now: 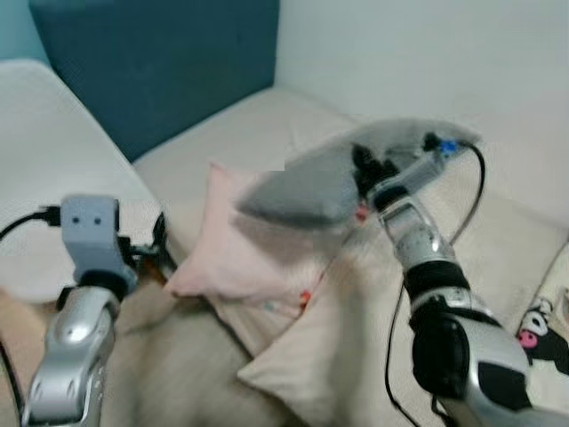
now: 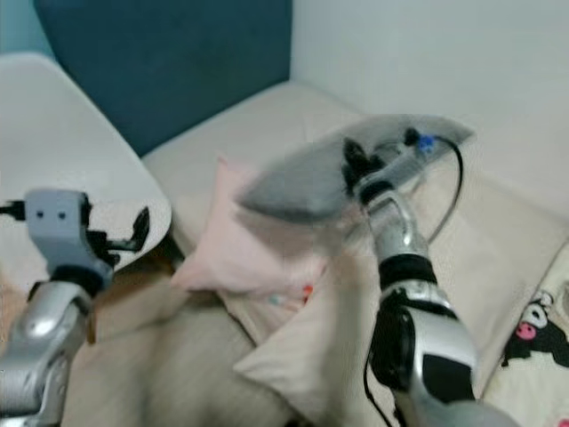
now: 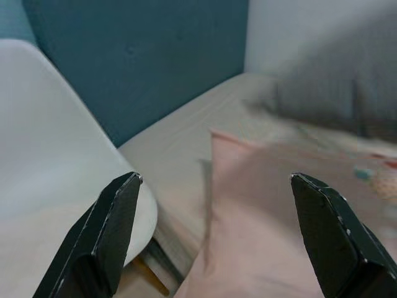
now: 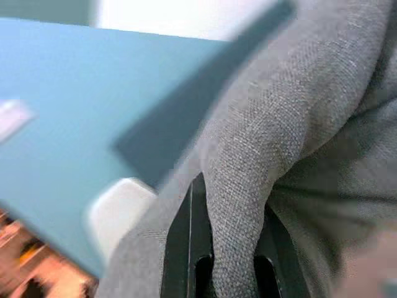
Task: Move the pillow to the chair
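Observation:
A grey pillow (image 1: 311,182) hangs blurred in the air above the bed, and my right gripper (image 1: 363,169) is shut on its edge. In the right wrist view the grey pillow (image 4: 298,118) fabric is pinched between the black fingers (image 4: 192,248). The white chair (image 1: 44,169) stands at the left beside the bed. My left gripper (image 2: 133,233) is open near the chair's seat edge, its fingers (image 3: 105,236) spread wide with nothing between them. A pink pillow (image 1: 236,236) lies on the bed below the grey one.
A beige pillow (image 1: 311,356) lies in front of the pink one on the bed (image 1: 258,124). A dark blue headboard (image 1: 169,53) rises behind. A cartoon-print cloth (image 1: 542,329) lies at the right edge. White wall stands at the right back.

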Motion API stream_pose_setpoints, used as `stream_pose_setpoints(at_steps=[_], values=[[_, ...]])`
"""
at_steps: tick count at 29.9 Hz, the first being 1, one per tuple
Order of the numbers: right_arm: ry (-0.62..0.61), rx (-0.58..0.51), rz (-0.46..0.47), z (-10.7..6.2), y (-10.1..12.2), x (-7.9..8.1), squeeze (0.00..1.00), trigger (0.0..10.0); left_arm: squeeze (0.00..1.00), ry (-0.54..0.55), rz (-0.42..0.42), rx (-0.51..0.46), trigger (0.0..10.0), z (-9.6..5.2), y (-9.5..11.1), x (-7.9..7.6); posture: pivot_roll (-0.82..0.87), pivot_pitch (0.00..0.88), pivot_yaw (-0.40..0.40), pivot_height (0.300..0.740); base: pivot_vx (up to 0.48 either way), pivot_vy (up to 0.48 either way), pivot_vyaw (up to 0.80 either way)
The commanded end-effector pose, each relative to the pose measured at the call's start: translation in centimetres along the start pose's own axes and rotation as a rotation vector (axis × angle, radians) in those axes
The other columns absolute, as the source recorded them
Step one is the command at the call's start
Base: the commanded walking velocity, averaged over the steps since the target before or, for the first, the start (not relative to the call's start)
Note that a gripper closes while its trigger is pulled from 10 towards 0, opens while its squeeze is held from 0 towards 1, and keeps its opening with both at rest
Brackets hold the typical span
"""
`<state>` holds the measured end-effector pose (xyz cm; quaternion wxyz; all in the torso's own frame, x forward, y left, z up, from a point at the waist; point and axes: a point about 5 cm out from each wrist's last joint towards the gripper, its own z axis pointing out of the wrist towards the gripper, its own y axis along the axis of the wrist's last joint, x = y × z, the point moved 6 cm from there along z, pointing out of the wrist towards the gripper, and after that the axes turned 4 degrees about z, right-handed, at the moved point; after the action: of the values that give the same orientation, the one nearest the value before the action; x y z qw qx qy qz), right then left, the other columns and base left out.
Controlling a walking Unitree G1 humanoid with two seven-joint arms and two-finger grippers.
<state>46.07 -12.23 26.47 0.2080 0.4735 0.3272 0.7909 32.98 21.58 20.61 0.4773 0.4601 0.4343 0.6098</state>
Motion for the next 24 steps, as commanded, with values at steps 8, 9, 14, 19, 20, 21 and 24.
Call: stream_pose_setpoints(at_steps=[8,9,14,19,20,21,24], values=[[0.461,0.119,-0.048,-0.7,-3.7,10.0,0.00,0.0,0.00,0.050,-0.016,0.032,10.0,0.8,-1.0,-0.3,-0.01,0.000,-0.095,0.740,0.000,0.000,0.52],[0.510,0.163,-0.046,-1.3,-5.2,10.8,0.00,0.0,0.00,0.043,-0.016,0.036,10.0,0.8,-1.1,-1.0,-0.01,0.000,-0.095,0.740,0.000,0.000,0.64],[0.555,0.255,-0.051,-3.1,-8.4,11.2,0.00,0.0,0.00,0.032,-0.015,0.050,10.0,0.4,-1.9,-2.1,-0.02,0.000,-0.098,0.740,0.000,0.000,0.66],[0.489,0.301,-0.138,-5.4,-9.9,9.2,0.00,0.0,0.00,0.000,-0.069,0.078,10.0,-1.1,-3.0,-3.7,-0.03,0.000,-0.101,0.740,0.000,0.000,0.66],[0.456,0.302,-0.231,-6.2,-9.9,8.1,0.00,0.0,0.00,-0.034,-0.094,0.087,10.0,-1.7,-3.1,-4.7,-0.03,0.000,-0.099,0.740,0.000,0.000,0.66],[0.456,0.302,-0.231,-6.2,-9.9,8.1,0.00,0.0,0.00,-0.034,-0.094,0.087,10.0,-1.7,-3.1,-4.7,-0.03,0.000,-0.099,0.740,0.000,0.000,0.66],[0.340,0.288,-0.350,-7.3,-9.9,5.7,0.00,0.0,0.00,-0.120,-0.113,0.103,10.0,-2.9,-3.2,-7.3,-0.02,0.000,-0.106,0.740,0.184,0.000,0.69]])
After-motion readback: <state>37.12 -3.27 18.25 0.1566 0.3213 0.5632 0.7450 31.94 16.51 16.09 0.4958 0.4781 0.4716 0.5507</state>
